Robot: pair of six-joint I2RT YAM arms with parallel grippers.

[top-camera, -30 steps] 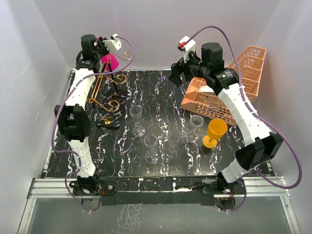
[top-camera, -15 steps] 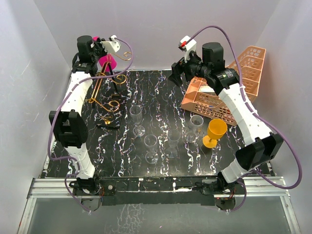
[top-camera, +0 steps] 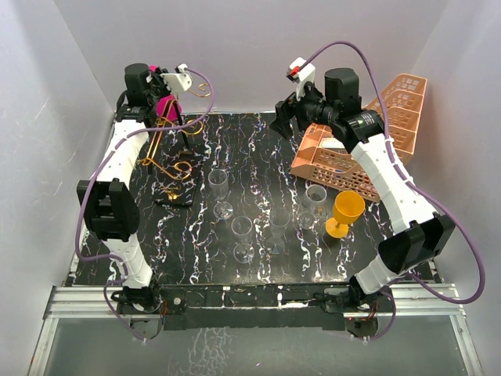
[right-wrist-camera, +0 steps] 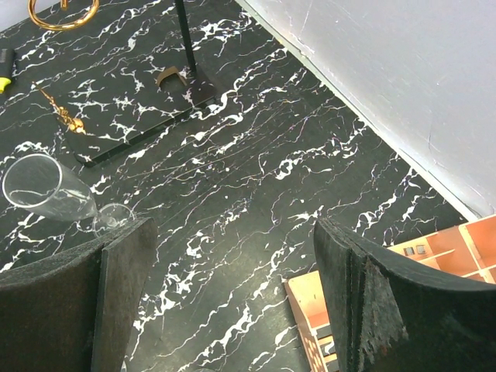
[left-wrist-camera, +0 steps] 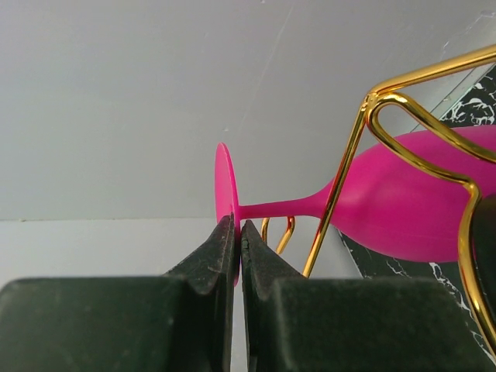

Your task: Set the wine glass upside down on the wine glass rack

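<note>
1. The left gripper (left-wrist-camera: 236, 232) is closed on the rim of the round foot of the pink wine glass (left-wrist-camera: 403, 205), with both pads pinching the thin disc.
2. In the left wrist view the stem runs sideways from the foot to the bowl, and gold wire of the wine glass rack (left-wrist-camera: 341, 178) crosses in front where stem meets bowl.
3. I cannot tell whether the glass rests on the wire.
4. From above, the pink wine glass (top-camera: 165, 106) is held up at the rear left corner, over the wine glass rack (top-camera: 167, 149).
5. The right gripper (right-wrist-camera: 232, 232) hangs above the black marble table (right-wrist-camera: 256, 170) with its fingers spread wide and nothing between them.
6. It is just beside the orange perforated tray (top-camera: 368, 141).
7. Four clear wine glasses (top-camera: 219, 185) and an orange goblet (top-camera: 345, 211) stand mid-table.
</note>
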